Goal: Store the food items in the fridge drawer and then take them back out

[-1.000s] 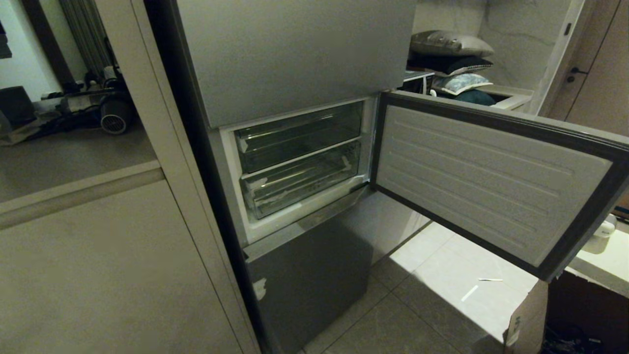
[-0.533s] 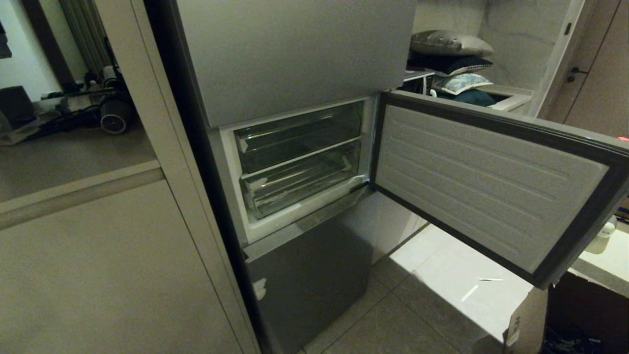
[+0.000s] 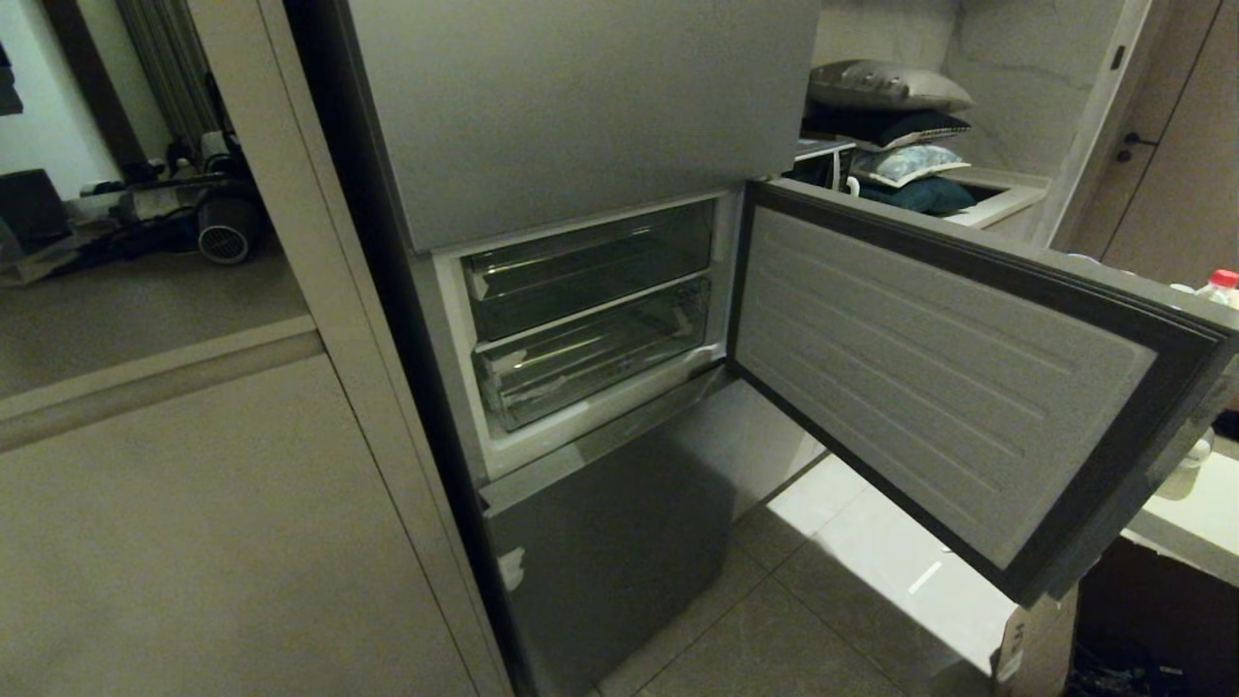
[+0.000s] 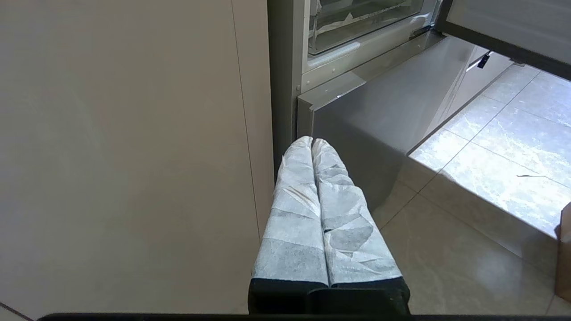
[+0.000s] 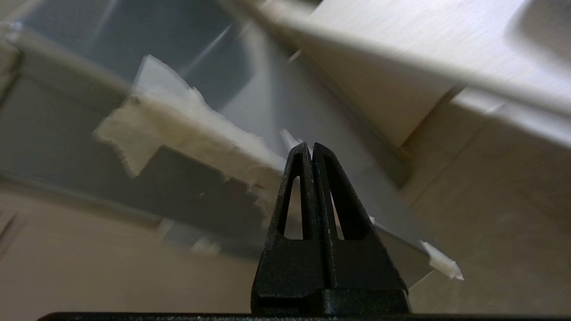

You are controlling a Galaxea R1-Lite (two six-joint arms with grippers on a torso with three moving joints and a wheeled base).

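The fridge's middle compartment stands open, and in it the fridge drawer (image 3: 590, 363), a clear bin with white torn scraps, sits pushed in under a shallower clear tray (image 3: 590, 266). Its corner also shows in the left wrist view (image 4: 357, 18). No food items are in view. My left gripper (image 4: 312, 140), its fingers wrapped in white, is shut and empty, low beside the fridge's lower front corner. My right gripper (image 5: 311, 146) is shut and empty, close to a grey panel with torn white sticker scraps (image 5: 187, 120). Neither gripper appears in the head view.
The compartment door (image 3: 949, 378) hangs open to the right, its ribbed inner face towards me. Behind its top edge a red-capped bottle (image 3: 1224, 283) peeks out, and a white jar (image 3: 1193, 455) stands on a counter. A beige cabinet wall (image 3: 194, 523) runs along the left; tiled floor (image 3: 774, 639) lies below.
The open door has swung, its free edge coming lower and leftward in the head view, uncovering the red-capped bottle behind it. The drawer and the left gripper have not moved.
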